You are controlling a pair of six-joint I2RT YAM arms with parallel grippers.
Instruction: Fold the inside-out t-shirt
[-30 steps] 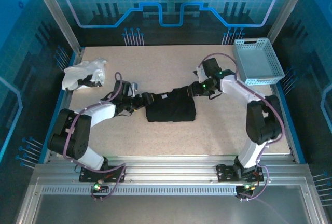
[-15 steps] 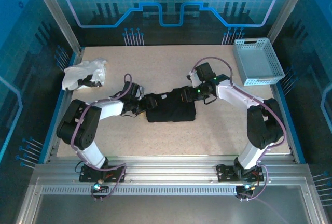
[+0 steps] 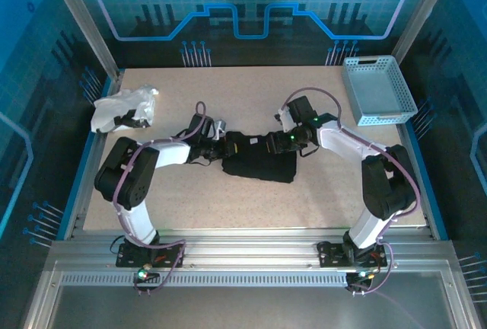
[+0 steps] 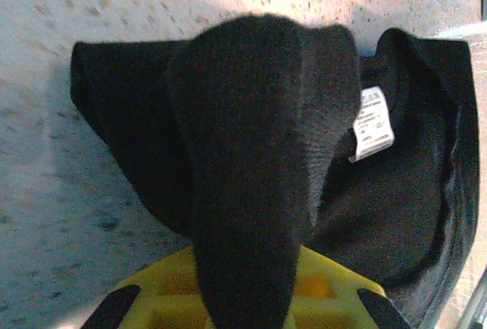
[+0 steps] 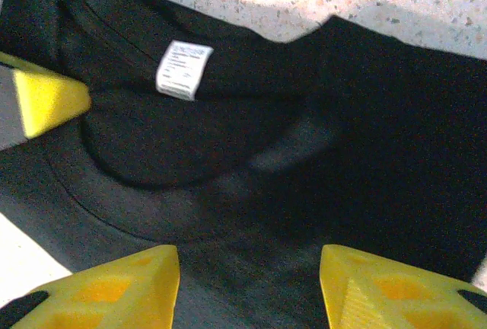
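Note:
The inside-out t-shirt point(image 3: 259, 163) lies as a black folded bundle in the middle of the table. My left gripper point(image 3: 228, 147) is at its left end, shut on a raised fold of the black cloth point(image 4: 251, 154) that runs up between the yellow fingers point(image 4: 335, 283). A white label point(image 4: 373, 123) shows by the collar. My right gripper point(image 3: 272, 143) hovers over the shirt's top edge, open, its yellow fingertips point(image 5: 122, 283) apart above the collar area point(image 5: 228, 192) with the label point(image 5: 183, 68) ahead. The left gripper's yellow fingertip point(image 5: 46, 100) shows at the left edge of the right wrist view.
A crumpled white plastic bag lies at the table's far left. A blue-grey basket point(image 3: 378, 89) stands at the far right corner. Bare speckled tabletop point(image 3: 251, 207) lies in front of the shirt.
My left gripper has shut on the shirt's left fold and moved right with it. The right gripper moved left over the shirt, and the bundle's outline shifted.

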